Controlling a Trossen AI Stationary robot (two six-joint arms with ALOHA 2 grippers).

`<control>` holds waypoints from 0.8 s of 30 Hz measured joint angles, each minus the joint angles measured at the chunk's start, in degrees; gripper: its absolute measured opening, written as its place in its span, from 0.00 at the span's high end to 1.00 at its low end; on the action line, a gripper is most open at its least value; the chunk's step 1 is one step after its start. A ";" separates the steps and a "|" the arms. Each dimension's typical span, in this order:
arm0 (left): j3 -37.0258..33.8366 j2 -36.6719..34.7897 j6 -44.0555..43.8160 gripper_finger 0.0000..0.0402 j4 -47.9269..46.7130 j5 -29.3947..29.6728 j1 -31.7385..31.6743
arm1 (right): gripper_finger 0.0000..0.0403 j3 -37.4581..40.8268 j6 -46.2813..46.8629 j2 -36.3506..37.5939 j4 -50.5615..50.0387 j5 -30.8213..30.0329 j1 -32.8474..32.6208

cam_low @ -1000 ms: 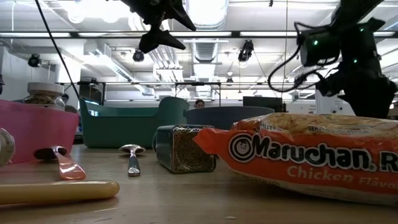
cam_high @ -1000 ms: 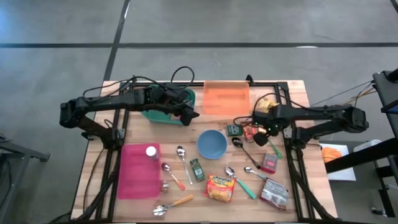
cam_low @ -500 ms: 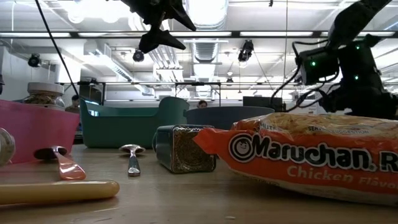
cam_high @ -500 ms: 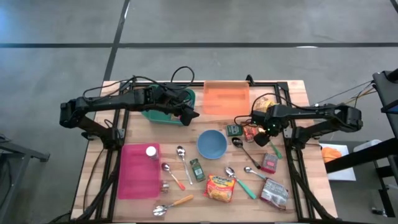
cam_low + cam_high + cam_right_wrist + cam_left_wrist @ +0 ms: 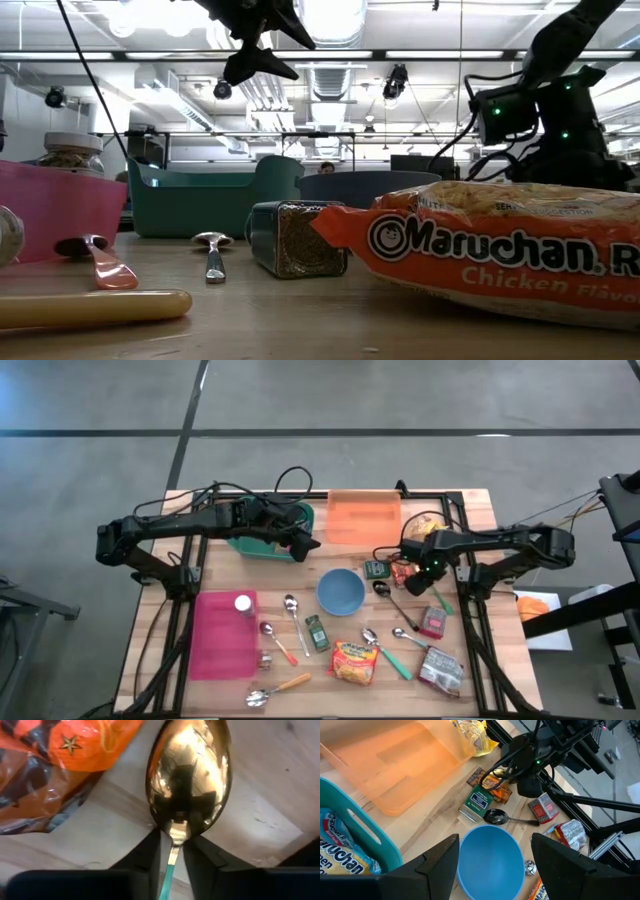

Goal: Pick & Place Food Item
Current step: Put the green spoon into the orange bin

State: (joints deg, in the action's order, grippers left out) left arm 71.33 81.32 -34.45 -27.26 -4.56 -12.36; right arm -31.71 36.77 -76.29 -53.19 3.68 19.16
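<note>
Hovering above teal bin (image 5: 262,538): left tool (image 5: 303,547), fingers (image 5: 440,860) spread apart, holding nothing; ramen packet (image 5: 337,851) lying in bin, presumably already placed. Sitting on worktop (image 5: 300,575): pink tray (image 5: 222,642) carrying jar (image 5: 243,603); blue bowl (image 5: 341,591) and orange tray (image 5: 364,516), both empty. Closing on gold spoon (image 5: 189,775) at neck: right tool (image 5: 173,851), low beside orange snack wrapper (image 5: 60,765), jaws nearly shut, spoon lying on worktop.

grey concrete floor (image 5: 100,400) around the table; beyond, an open ceiling with long strip lights (image 5: 330,55)
</note>
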 joint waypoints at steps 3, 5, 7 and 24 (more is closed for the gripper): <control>0.00 0.00 -0.01 0.38 0.00 0.00 0.00 | 0.95 -0.18 -0.79 -0.90 0.02 0.31 -0.02; 0.00 0.00 -0.01 0.38 0.00 0.00 0.00 | 0.96 -0.37 -0.80 -0.98 -0.05 0.40 -0.02; 0.00 0.00 -0.01 0.38 0.00 0.00 0.00 | 0.96 -0.56 -0.80 -0.57 -0.19 0.67 -0.02; 0.00 0.00 -0.01 0.38 -0.03 0.00 0.00 | 0.97 -13.36 -0.86 7.94 -10.14 0.49 0.02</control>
State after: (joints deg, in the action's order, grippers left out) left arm 71.33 81.32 -34.46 -27.29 -4.56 -12.36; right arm -45.08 35.90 -68.36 -63.33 4.17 19.18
